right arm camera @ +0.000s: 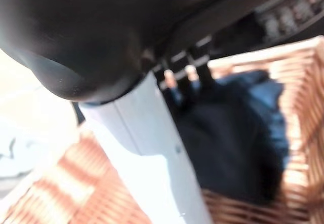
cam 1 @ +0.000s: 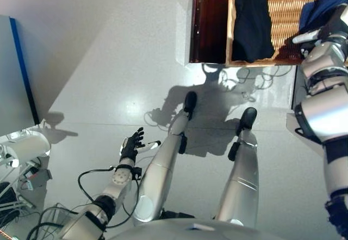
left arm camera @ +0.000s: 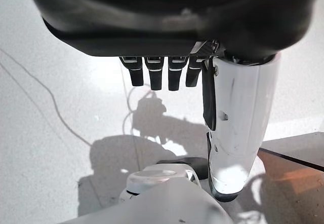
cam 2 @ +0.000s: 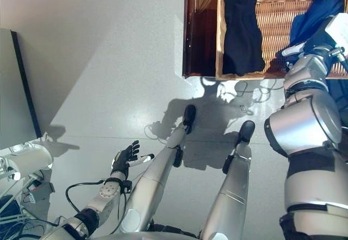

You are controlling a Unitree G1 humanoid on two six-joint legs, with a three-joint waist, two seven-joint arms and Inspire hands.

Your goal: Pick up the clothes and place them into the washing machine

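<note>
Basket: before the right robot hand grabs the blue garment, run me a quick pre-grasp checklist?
1. Right robot hand over the basket: ok.
2. Blue garment within its reach, just past the fingers in the right wrist view: ok.
3. Fingers closed on the cloth: no, they are opening.
4. Black garment apart from the blue one: ok, lying in the basket's left side.
5. Left robot hand free: ok, open, well above the floor.
6. Washing machine in sight: not ok, no view shows it.

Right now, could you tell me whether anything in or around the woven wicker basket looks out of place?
Not really: the black garment lies inside the woven wicker basket. The blue garment sits inside, where the right hand reaches. The left hand hangs open, idle.
</note>
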